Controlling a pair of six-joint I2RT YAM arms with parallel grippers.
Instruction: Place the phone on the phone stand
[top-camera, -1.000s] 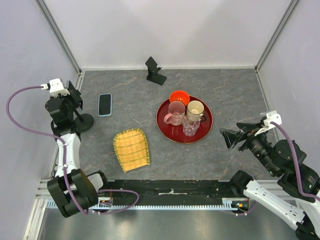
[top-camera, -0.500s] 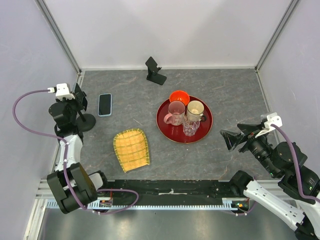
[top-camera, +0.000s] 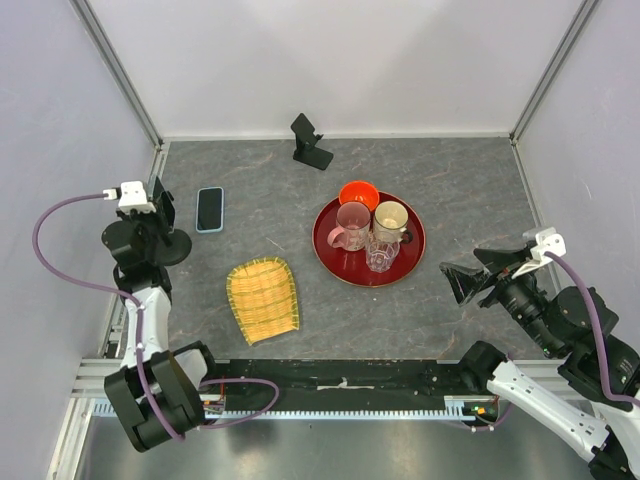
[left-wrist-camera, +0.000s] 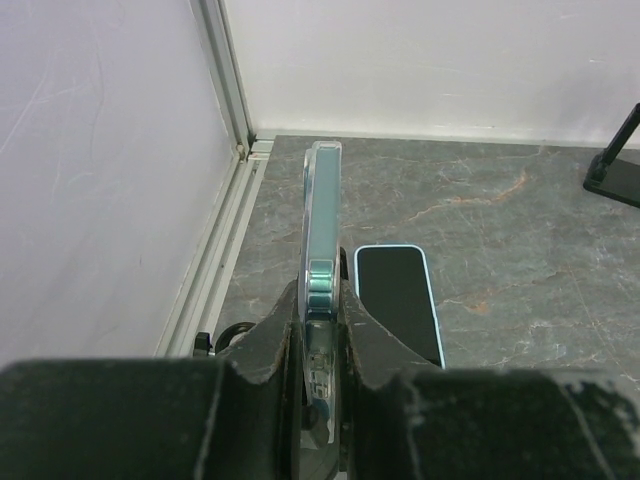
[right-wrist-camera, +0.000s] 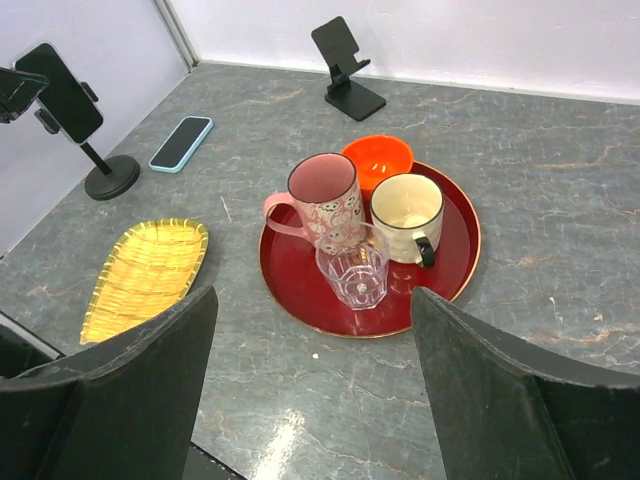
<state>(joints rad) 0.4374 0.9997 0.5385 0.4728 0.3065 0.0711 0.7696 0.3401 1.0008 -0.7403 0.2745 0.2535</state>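
My left gripper (left-wrist-camera: 321, 305) is shut on a phone (left-wrist-camera: 322, 210) in a clear, blue-edged case, held on edge and upright. In the right wrist view this phone (right-wrist-camera: 60, 80) is at the head of a thin pole stand with a round black base (right-wrist-camera: 112, 178), with small clamp tabs at its edges. A second phone (top-camera: 209, 209) with a light blue rim lies flat, screen up, just beyond the base. A black folding phone stand (top-camera: 312, 143) is by the back wall. My right gripper (right-wrist-camera: 315, 380) hangs open and empty at the right, near the front.
A red tray (top-camera: 335, 262) in the middle holds a pink mug (top-camera: 350, 227), a cream mug (top-camera: 391, 220), a clear glass (top-camera: 380, 253) and an orange bowl (top-camera: 358, 193). A yellow woven dish (top-camera: 263, 298) lies front left. The left wall and its rail (left-wrist-camera: 215, 240) run close to my left gripper.
My left wrist has shifted a little to the right and toward the front, still gripping the phone over the round-base stand. The right gripper has hardly moved.
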